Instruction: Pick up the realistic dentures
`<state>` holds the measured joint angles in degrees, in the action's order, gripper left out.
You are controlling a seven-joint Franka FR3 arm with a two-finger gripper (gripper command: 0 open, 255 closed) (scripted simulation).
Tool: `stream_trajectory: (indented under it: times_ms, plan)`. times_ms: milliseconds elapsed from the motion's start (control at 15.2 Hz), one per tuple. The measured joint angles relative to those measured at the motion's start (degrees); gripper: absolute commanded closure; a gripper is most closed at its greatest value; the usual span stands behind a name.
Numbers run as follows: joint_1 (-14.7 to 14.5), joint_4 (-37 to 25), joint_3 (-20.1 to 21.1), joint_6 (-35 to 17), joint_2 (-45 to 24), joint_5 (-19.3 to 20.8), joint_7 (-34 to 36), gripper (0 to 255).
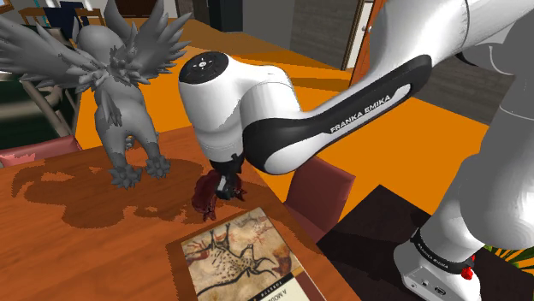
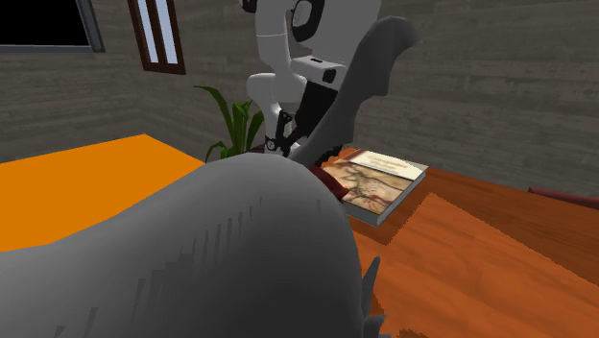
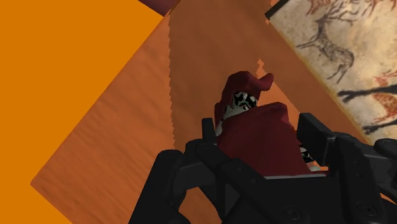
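Wrist view: dentures (image 3: 245, 95), dark red with white teeth, sit clasped between the fingers of the gripper (image 3: 259, 130), above the wooden table (image 3: 127, 146) and near its edge. A book (image 3: 337, 57) lies just beside them. The shoulder view adds a grey winged figure (image 1: 120, 85) standing nearby on the table. In the second exterior view this figure blocks the dentures. Orange floor (image 3: 57, 76) lies beyond the table edge.

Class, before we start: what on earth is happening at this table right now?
A white robot arm has its black gripper down at the wooden table, with the fingers clasping dark red dentures with white teeth. Whether they are lifted off the table cannot be told. A book with a cave-painting cover lies just beside them, and a grey winged statue stands further along the table.
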<state>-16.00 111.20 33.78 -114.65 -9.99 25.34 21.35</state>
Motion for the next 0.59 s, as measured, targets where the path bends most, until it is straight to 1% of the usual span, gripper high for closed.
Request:
stream_trajectory:
  times_ms: [594]
  plan:
    - [0.2, -3.9, 0.4, 5.3, 2.4, -2.4, -2.9, 255]
